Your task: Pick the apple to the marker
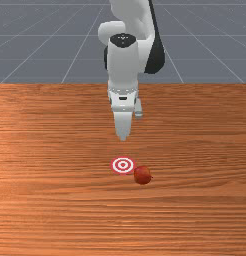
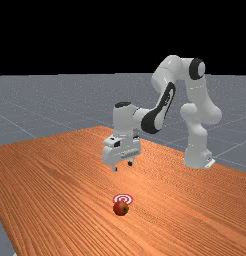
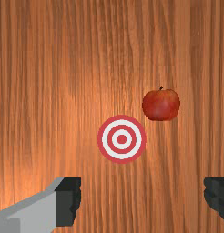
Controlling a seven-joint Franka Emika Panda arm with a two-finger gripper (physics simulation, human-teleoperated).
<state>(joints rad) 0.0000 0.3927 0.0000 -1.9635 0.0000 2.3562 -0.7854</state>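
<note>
In the far view my gripper (image 2: 123, 166) hangs above the table, higher than the apple (image 2: 120, 208) and the marker (image 2: 126, 198). Its two fingers stand wide apart in the wrist view, so the gripper (image 3: 142, 199) is open, with bare wood seen between the tips. The red apple (image 3: 161, 104) rests on the wood close beside the round red-and-white marker (image 3: 122, 139). From the front, the apple (image 1: 143, 175) lies just to the right of the marker (image 1: 123, 165) and a little nearer the camera, while the hand is behind both.
The orange-brown table (image 1: 55, 150) spreads out on all sides of the apple and marker. Its far edge runs behind the hand in the front view. The arm's base (image 2: 197, 159) stands at the far view's right.
</note>
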